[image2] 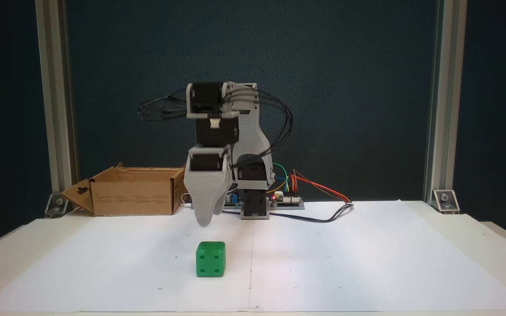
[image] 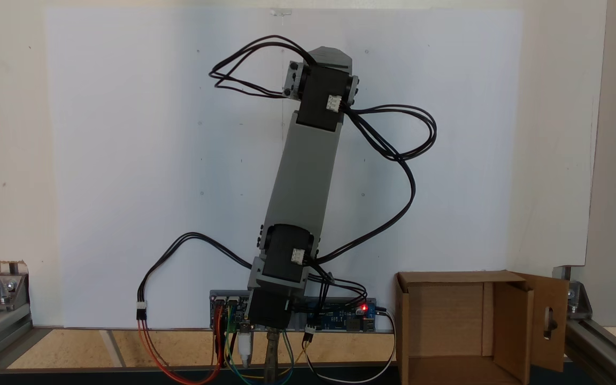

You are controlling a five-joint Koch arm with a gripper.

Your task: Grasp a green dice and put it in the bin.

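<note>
The green dice [image2: 211, 259] is sitting on the white paper [image2: 345, 263], below the claw [image2: 204, 221] hanging above it. The claw is partly spread. The box [image2: 134, 193] is standing far behind, showing nothing inside [image: 447, 315].

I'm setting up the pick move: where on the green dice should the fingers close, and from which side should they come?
Probably from above, across two opposite upright faces. The dice sits flat and square on the paper, alone with bare space around it, and the gripper hangs just over it, pointing down. Its flat parallel sides suit a straight pinch; the rounded corners would slip.
</note>
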